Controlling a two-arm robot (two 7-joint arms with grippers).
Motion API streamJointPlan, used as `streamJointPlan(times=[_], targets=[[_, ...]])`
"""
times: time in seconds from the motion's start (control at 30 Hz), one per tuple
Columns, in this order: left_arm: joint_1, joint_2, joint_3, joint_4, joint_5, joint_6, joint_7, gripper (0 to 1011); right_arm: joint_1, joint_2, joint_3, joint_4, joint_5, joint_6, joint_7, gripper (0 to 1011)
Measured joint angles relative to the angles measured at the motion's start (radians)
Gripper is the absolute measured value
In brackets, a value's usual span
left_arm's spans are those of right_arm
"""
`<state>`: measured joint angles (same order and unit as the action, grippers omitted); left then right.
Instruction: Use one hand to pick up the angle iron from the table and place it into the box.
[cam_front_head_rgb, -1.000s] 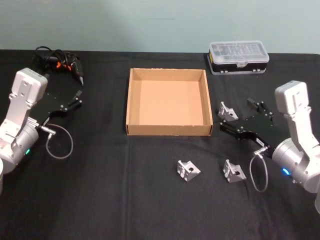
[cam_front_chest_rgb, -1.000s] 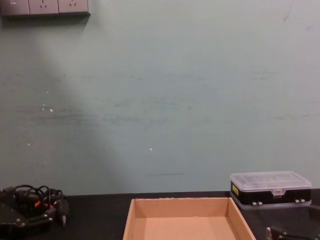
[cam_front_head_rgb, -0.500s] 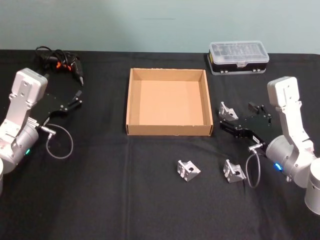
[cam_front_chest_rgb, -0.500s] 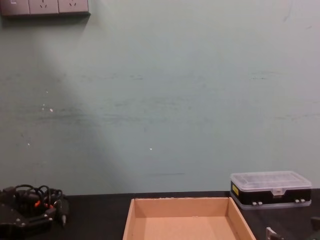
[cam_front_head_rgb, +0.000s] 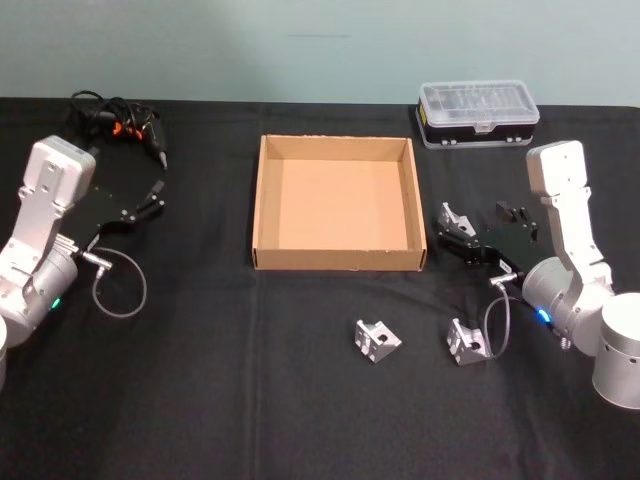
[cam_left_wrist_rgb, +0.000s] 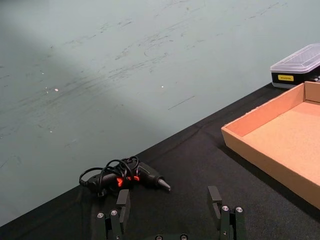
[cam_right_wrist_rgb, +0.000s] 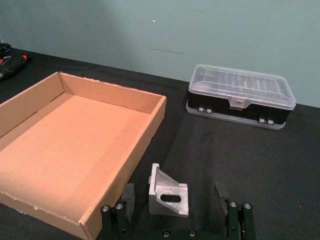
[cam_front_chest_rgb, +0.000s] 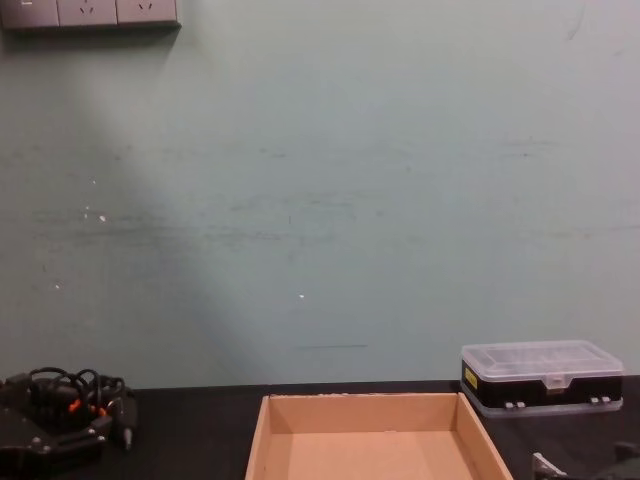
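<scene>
The tan cardboard box (cam_front_head_rgb: 335, 205) sits mid-table with nothing inside; the right wrist view shows its floor (cam_right_wrist_rgb: 75, 150). Three silver angle irons lie on the black table (cam_front_head_rgb: 200, 390). One angle iron (cam_front_head_rgb: 453, 217) is just right of the box, and two more (cam_front_head_rgb: 376, 340) (cam_front_head_rgb: 467, 342) lie nearer the front. My right gripper (cam_front_head_rgb: 476, 230) is open. In the right wrist view it (cam_right_wrist_rgb: 172, 199) straddles the angle iron (cam_right_wrist_rgb: 167, 196) beside the box wall, with a gap on each side. My left gripper (cam_front_head_rgb: 152, 195) rests open at the far left, holding nothing (cam_left_wrist_rgb: 169, 200).
A black plastic case with a clear lid (cam_front_head_rgb: 477, 114) stands at the back right. A black tool with tangled cables (cam_front_head_rgb: 118, 122) lies at the back left. A grey cable loop (cam_front_head_rgb: 118, 285) hangs by the left arm.
My right arm has swung left toward the box, bringing its open gripper around the angle iron beside the box's right wall. The left arm has stayed still.
</scene>
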<state>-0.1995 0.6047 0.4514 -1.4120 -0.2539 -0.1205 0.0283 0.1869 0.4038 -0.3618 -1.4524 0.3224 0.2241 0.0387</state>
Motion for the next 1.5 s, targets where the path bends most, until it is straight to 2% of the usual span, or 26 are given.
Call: streamJointPlan(times=[0.5, 1.5], targets=[[0.000, 0.000, 0.000, 0.000, 0.000, 0.000, 0.000, 1011, 0.039, -0.042, 0.009, 0.062, -0.032, 0.006, 0.040, 1004], [0.000, 0.000, 0.000, 0.000, 0.000, 0.000, 0.000, 1011, 0.090, -0.103, 0.030, 0.173, -0.107, 0.010, 0.091, 1004]])
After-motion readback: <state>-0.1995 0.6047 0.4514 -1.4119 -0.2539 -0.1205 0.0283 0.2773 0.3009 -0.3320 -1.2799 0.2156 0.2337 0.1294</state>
